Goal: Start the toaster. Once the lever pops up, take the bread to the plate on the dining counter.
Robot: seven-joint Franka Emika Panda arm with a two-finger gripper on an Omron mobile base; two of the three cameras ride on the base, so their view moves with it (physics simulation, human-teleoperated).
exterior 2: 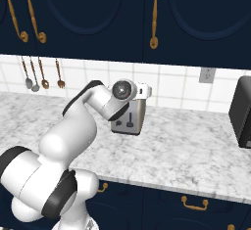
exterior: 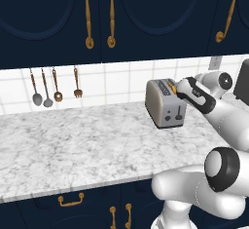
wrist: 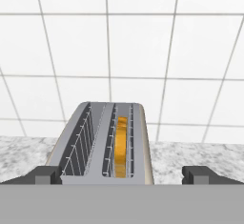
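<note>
1. Gripper point(wrist: 122, 175) spread wide, nothing between the fingertips point(wrist: 46, 174); I have it hanging just above the near end of the toaster point(wrist: 102, 144).
2. Bread point(wrist: 121, 147) sits ahead of and below the gripper, upright in the right-hand slot, the left-hand slot empty.
3. Lever point(exterior: 179, 111) is below the gripper on the narrow end face, and I can't tell from here whether it's up or down.
4. Risk: if I drop straight down, the fingertips land on the toaster's top edge rather than the lever, and the push may shove the toaster along the counter point(exterior: 73, 145).
5. Risk: a glancing press slips off the small knob, so toasting never starts.
6. Count: one toaster, two slots, one slice, four hanging utensils point(exterior: 53, 89).
</note>
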